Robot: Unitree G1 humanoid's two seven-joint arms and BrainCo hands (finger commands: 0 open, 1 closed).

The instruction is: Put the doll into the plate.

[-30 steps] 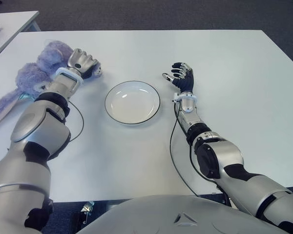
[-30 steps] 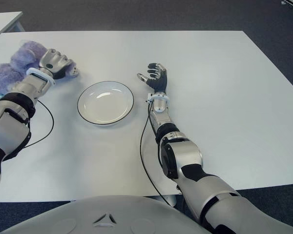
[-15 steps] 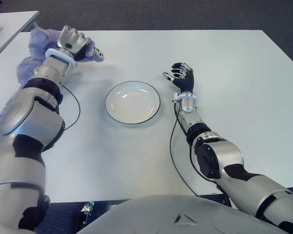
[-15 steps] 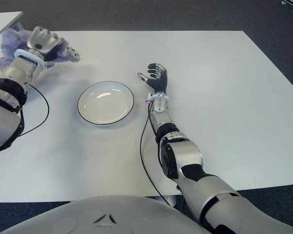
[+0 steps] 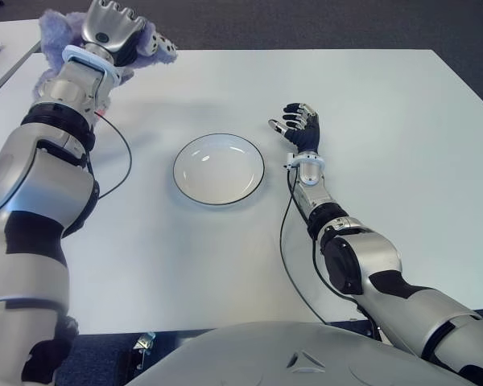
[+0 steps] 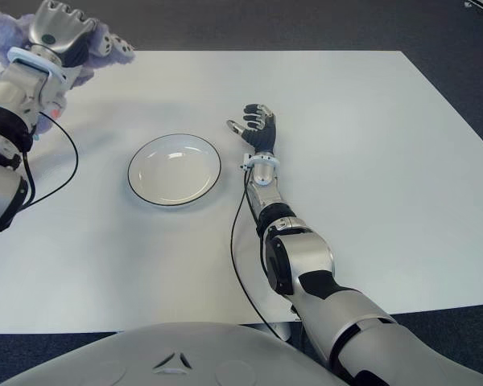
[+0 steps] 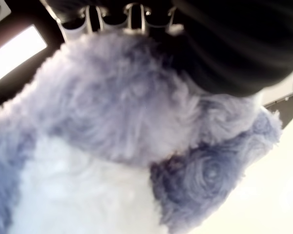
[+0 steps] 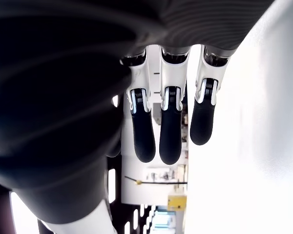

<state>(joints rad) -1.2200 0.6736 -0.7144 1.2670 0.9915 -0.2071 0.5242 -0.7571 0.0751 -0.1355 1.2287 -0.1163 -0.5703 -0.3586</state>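
The fluffy lavender plush doll (image 7: 112, 126) is being gripped in the closed left hand (image 5: 113, 28), raised over the far left corner of the white desk (image 5: 402, 161). The black-rimmed white round plate (image 5: 218, 168) is lying well apart from that hand, toward the robot's right and nearer the body. The right hand (image 5: 299, 129) is being kept beside the plate's right, fingers loosely spread, empty. A floppy limb could be left draped over the rim if released off-centre.

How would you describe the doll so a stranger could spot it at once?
Start at the white table and go to its far left corner, where the left hand is raised. The doll is the fluffy lilac plush in its fingers, the only soft thing, unlike the plate.
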